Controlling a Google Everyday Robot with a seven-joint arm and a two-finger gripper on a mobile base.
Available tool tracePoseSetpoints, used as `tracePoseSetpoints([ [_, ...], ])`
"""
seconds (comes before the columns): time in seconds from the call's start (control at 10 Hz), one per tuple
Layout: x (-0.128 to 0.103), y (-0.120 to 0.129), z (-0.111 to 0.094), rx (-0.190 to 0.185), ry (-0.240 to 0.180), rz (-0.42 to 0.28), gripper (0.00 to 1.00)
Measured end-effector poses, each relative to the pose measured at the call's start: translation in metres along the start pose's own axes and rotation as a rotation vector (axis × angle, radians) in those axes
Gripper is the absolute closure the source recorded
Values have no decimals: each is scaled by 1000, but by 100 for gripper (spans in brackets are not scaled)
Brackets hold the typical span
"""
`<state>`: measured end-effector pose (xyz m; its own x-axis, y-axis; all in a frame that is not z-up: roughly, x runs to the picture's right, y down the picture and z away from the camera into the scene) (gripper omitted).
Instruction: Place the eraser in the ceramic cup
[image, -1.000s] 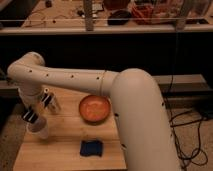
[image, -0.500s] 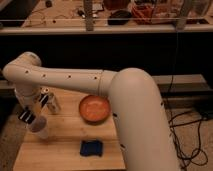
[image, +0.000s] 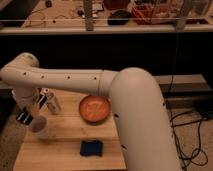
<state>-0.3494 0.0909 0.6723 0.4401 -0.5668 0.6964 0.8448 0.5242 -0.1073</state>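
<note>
While the big white arm (image: 75, 80) reaches across from the robot's bulky body, the gripper (image: 31, 113) sits well to the left of the orange bowl (image: 95, 109), hanging well above the wooden table (image: 60, 152). Fingers are pressed together. I honestly can't tell if anything is pinched between them, since that end of the arm is just a jumble of black and white bits.

The little off-white cup (image: 39, 126) is also left of the bowl and a touch nearer the camera. It's lower than the gripper's tip, and whether they're touching I can't say. It looks upright as far as I can make out.

The eraser (image: 91, 148), a dark blue block, is lying flat on the table in front of the bowl, toward the camera and close to the table's front edge. It's well apart from the cup and the gripper.

There's also a clear glass jar (image: 52, 102) standing upright just left of the bowl, between the bowl and the gripper.

Behind the bowl it's all dark, and above that is a cluttered bench (image: 100, 27). Off to the right of the bowl, past the robot's body, some black cables (image: 186, 137) trail on the floor.
</note>
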Motion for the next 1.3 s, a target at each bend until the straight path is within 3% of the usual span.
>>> tracePoseSetpoints([
  [0.3,-4,3,1,11,4,5,99],
  [0.6,-4,7,0,25,9,15,90],
  [1.3,-13,11,9,39,-1,28,95],
])
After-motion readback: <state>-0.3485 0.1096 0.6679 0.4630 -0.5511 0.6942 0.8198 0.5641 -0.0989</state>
